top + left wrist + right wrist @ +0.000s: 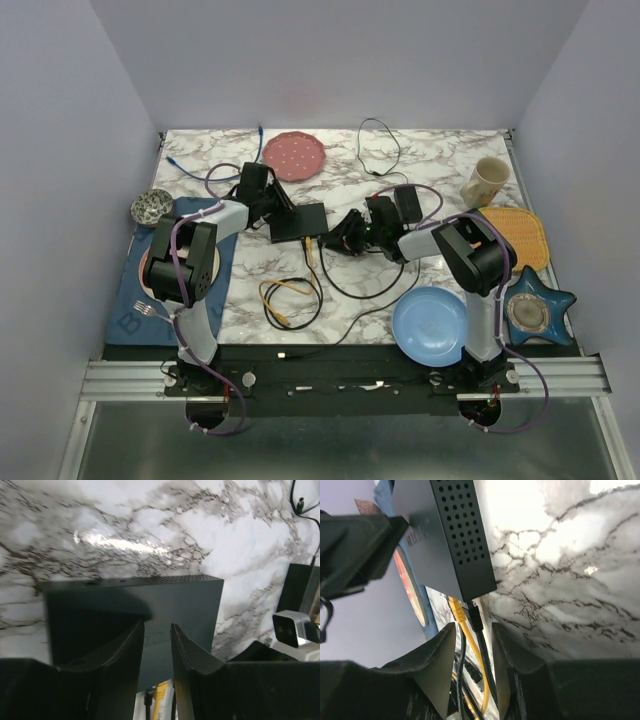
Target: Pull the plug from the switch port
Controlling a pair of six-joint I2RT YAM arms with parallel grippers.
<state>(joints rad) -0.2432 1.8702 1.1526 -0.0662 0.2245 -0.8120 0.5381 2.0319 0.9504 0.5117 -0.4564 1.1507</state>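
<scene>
At the switch [445, 530], its lettering unreadable, right tool [473, 627] gapes astride yellow cable [459, 611] — left tool [157, 630] partly closed.

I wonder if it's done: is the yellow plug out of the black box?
No, the yellow plug sits in the switch, beside a black cable.

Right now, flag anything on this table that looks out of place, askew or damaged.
Nothing looks spilled or broken. The odd part is the mix: a network switch sits among a pink plate, a blue bowl and a mug, and its yellow cable sprawls in loose loops toward the table's near edge.
</scene>
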